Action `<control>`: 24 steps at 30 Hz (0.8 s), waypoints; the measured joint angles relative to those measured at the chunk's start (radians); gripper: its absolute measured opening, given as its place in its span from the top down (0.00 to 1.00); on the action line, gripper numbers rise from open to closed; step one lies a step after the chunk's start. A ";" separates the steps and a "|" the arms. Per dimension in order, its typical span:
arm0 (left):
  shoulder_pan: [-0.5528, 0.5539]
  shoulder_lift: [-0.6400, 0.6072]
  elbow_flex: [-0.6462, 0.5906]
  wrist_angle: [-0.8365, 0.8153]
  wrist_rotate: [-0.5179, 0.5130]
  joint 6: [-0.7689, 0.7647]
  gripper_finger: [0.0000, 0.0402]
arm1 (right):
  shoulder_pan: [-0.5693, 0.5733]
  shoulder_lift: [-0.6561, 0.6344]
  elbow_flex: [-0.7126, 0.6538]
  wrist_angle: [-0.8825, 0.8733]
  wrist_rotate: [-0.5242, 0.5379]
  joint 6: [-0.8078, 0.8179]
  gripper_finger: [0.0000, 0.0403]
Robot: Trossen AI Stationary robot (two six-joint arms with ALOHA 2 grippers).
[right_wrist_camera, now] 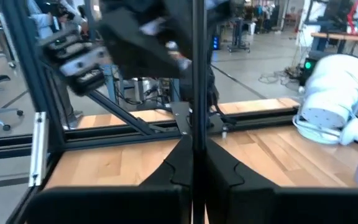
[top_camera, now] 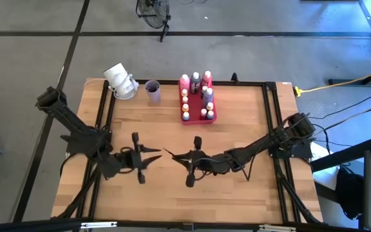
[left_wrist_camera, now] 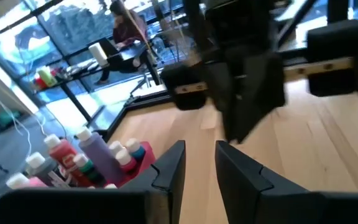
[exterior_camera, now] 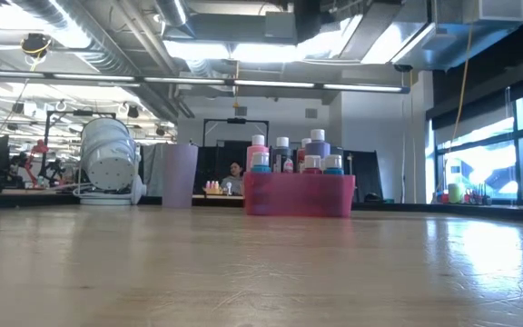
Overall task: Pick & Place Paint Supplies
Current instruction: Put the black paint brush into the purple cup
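Right gripper (right_wrist_camera: 193,163) jaws clamp a thin dark paintbrush (right_wrist_camera: 197,74); left gripper (left_wrist_camera: 201,163) jaws apart, empty.

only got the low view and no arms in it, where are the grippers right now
Observer: Both are over the near middle of the table, tips facing each other: left gripper, right gripper.
Operator: either one holding anything
Observer: The right gripper is shut on a thin dark stick, likely a paintbrush. The left gripper is open and empty.
Operator: tray looks packed from here, is it
Observer: Not quite. From above, the paint bottles line the two long sides of the tray, leaving a bare strip down the middle.
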 joint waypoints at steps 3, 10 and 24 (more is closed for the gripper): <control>0.034 0.000 0.000 0.028 0.012 -0.056 0.79 | 0.019 0.000 0.000 0.027 0.020 -0.037 0.96; 0.105 0.068 -0.001 0.251 0.254 0.005 0.79 | 0.037 0.000 0.000 0.062 0.039 -0.091 0.96; 0.094 0.151 -0.002 0.518 0.340 0.207 0.80 | 0.057 0.000 0.000 0.061 0.046 -0.117 0.96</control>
